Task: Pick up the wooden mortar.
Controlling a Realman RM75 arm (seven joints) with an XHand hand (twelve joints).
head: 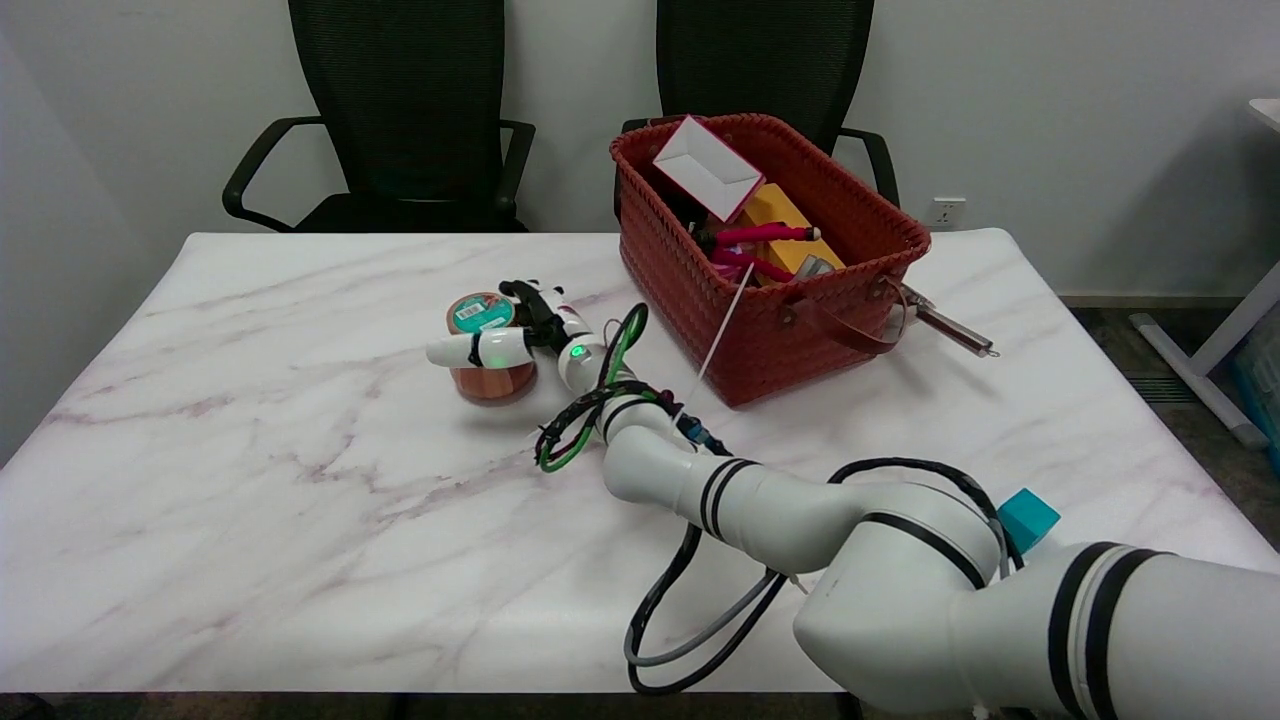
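The small round wooden mortar (pixel 491 380), reddish-brown with a green and white label on its top face, is seen on the white marble-patterned table (pixel 250 450), enclosed by the black-and-white right hand (pixel 520 335). One white finger (pixel 478 349) is laid across the near side of the mortar, just below its rim, while dark fingers are curled at its far right edge, so the mortar is between them but not grasped. Whether the base of the mortar is touching the table or raised slightly above it cannot be told; a soft shadow is cast beneath it.

Behind the hand, towards the lower right, the white arm (pixel 760 510) is stretched across the table, with green and black cables (pixel 590 410) looped around its wrist.

To the right of the hand and a little beyond it, a red woven basket with brown handles (pixel 700 290) is placed on the table. A white open box (pixel 706 166), a yellow object (pixel 775 215) and pink pieces (pixel 760 237) are held in it. A metal tool (pixel 950 327) is seen past the far right side of the basket. Two black mesh chairs (pixel 400 110) are set beyond the table, well away from the hand.
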